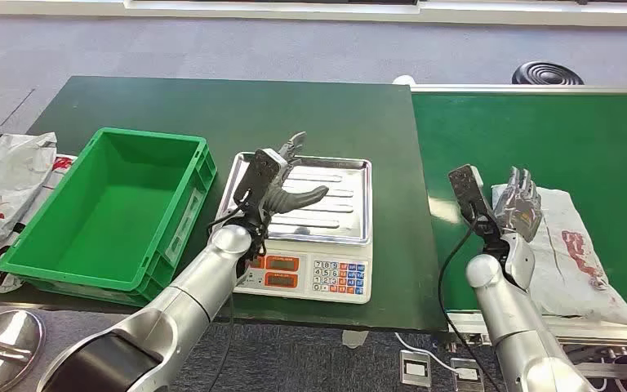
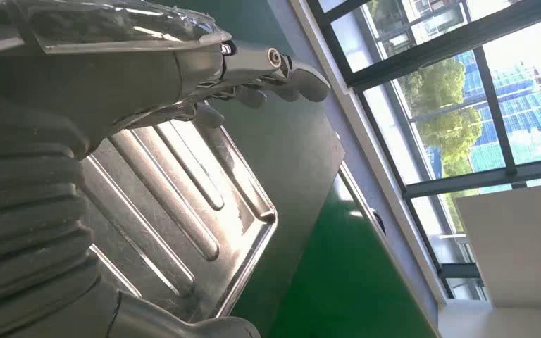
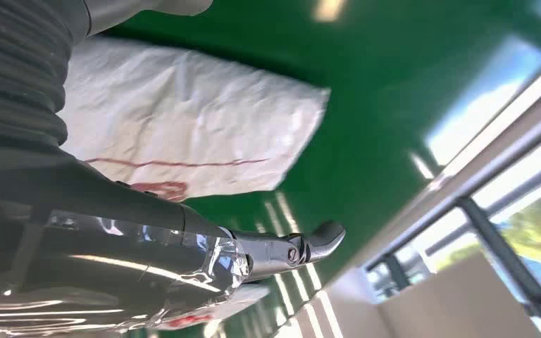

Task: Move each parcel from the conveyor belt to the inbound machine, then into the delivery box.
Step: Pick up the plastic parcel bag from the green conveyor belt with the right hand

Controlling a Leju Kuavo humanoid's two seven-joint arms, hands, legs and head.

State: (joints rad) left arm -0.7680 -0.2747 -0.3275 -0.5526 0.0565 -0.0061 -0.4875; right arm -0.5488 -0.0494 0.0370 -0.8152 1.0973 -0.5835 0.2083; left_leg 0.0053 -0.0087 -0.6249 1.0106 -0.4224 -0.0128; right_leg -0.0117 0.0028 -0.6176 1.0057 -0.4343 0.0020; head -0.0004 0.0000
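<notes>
On the green conveyor belt (image 1: 588,139) at the right lies a white parcel (image 1: 567,261), right hand (image 1: 521,204) poised over its far end, fingers spread, nothing gripped. Further left, the green delivery box (image 1: 110,212) stands beside the weighing scale (image 1: 310,237), and the left hand (image 1: 282,184) hovers above its steel tray, fingers apart, holding nothing.

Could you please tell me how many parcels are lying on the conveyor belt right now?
2: a white parcel lies on the conveyor belt at its near end, under the right hand, and another lies further right. More may sit beyond the picture's right edge.
</notes>
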